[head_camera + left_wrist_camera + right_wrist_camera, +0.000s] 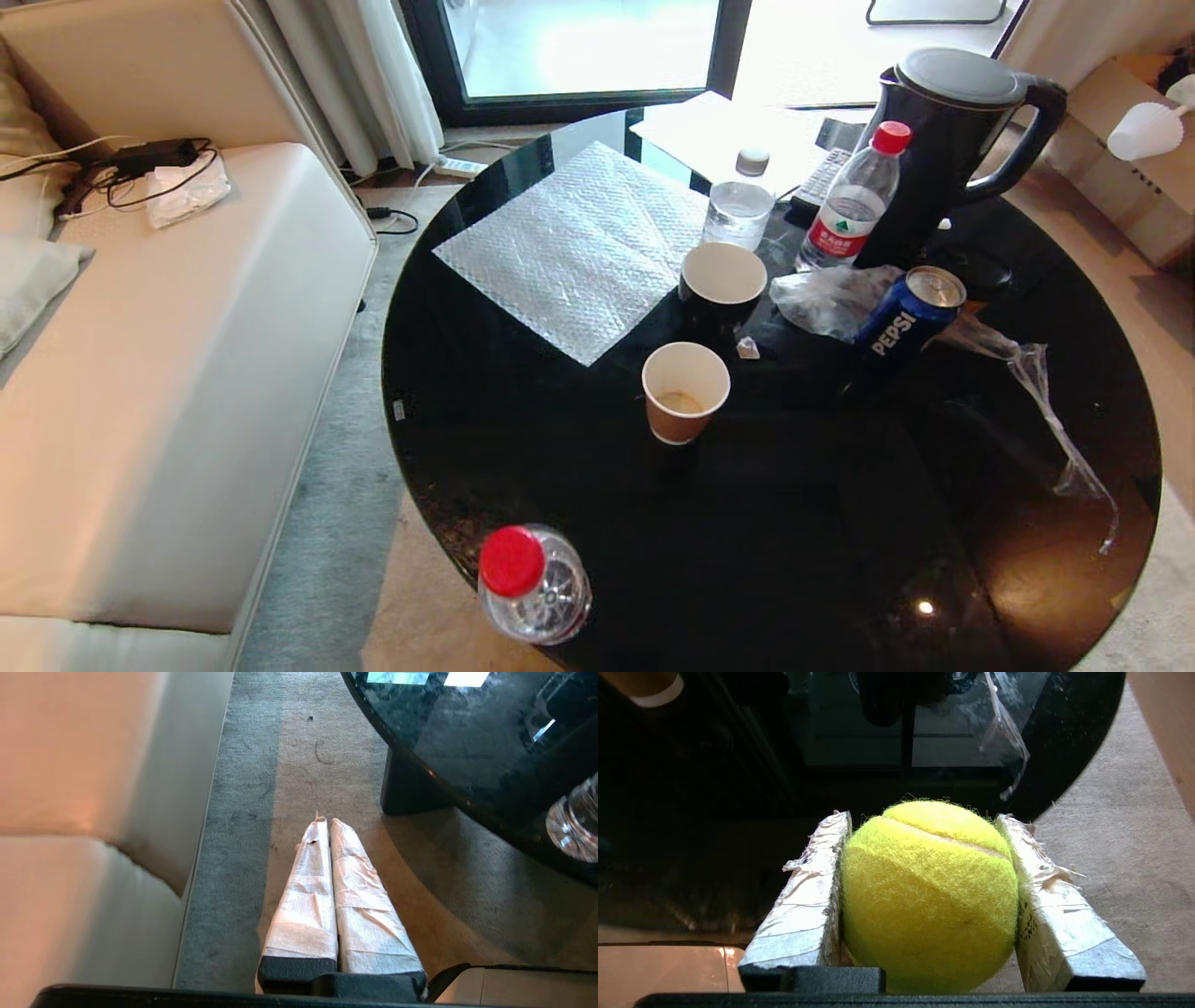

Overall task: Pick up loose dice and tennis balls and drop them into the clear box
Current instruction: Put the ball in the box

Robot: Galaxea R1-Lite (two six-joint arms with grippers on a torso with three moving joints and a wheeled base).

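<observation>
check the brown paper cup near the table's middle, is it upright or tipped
Upright. In the head view the brown paper cup stands on the black table with its round mouth facing up, and only a little residue shows at the bottom.

Neither the tennis ball (929, 896) nor either arm shows in the head view.

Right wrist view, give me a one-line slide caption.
Right tool clamps a tennis ball between taped fingers beside the black table.

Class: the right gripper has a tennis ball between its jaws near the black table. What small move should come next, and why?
Probably keep the right gripper shut on the tennis ball and turn to look for the clear box. The ball sits firmly between the jaws, but no box shows on the black table or in any view, so releasing now would be premature.
</observation>
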